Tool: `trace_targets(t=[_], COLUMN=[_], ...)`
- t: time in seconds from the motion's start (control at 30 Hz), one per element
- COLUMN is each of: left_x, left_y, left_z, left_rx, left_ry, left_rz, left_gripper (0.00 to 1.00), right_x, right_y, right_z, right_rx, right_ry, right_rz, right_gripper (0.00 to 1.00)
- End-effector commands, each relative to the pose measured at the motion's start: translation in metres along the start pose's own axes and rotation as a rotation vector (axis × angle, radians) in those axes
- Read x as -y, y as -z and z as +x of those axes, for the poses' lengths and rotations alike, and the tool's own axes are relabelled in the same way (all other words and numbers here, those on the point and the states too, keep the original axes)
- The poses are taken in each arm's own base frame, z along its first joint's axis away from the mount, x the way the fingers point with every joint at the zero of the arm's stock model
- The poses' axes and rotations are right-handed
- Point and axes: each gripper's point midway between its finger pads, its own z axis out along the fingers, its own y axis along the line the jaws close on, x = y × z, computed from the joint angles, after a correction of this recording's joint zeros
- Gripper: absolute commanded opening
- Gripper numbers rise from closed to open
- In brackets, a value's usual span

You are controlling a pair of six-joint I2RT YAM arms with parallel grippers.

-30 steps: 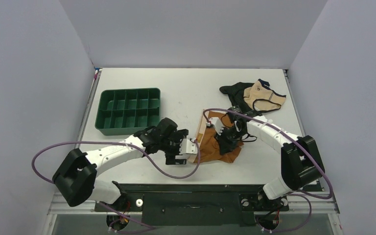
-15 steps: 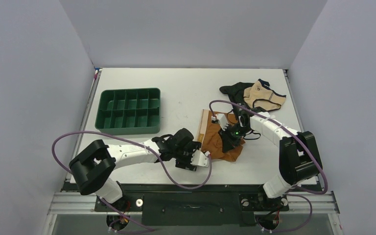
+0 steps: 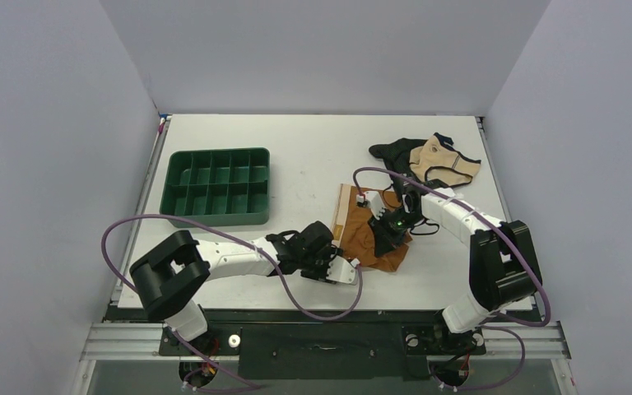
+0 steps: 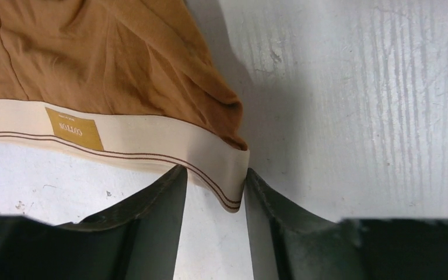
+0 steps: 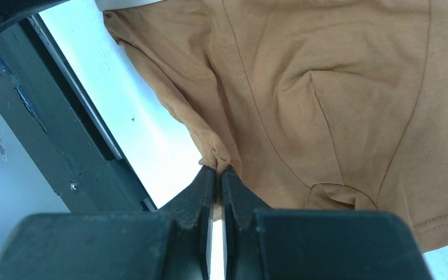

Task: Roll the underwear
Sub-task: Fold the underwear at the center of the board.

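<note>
Left gripper [image 4: 214, 175] is parted, your fingers straddling a corner of the cream waistband [image 4: 140, 137]. Underwear [image 3: 360, 239] lies on the table [image 3: 296, 148] right of centre, between your two arms. Right gripper [image 5: 217, 170] is pinched tight on a fold at its brown edge.

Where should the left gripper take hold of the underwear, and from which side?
Probably the waistband corner of the underwear, approached from its outer edge. The corner juts out flat between the fingers of the open left gripper, while the right gripper pinches a brown fabric edge.
</note>
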Motion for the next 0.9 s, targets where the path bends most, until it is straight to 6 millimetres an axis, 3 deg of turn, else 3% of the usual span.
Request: trace_targets(t=[0.0, 0.23, 0.4, 0.73, 0.87], left_x=[-0.016, -0.006, 0.007, 0.035, 0.042], left_y=[0.001, 0.009, 0.024, 0.076, 0.086], left_z=[-0.014, -0.021, -0.036, -0.08, -0.089], left_rx=[0.03, 0.013, 0.043, 0.132, 0.152], left_ry=[0.017, 0.045, 0.102, 0.203, 0.225], left_rz=[-0.055, 0.0, 0.07, 0.311, 0.368], left_gripper=[0.34, 0.0, 0.0, 0.0, 0.0], right_x=[-0.003, -0.019, -0.032, -0.072, -0.075], right_y=[0.009, 0.019, 0.036, 0.06, 0.068], right_z=[-0.013, 0.002, -0.002, 0.019, 0.018], right_rx=[0.046, 0.019, 0.023, -0.084, -0.083], right_ry=[0.03, 0.11, 0.171, 0.241, 0.25], right_rz=[-0.009, -0.033, -0.039, -0.185, -0.158], right_gripper=[0.0, 0.0, 0.0, 0.0, 0.0])
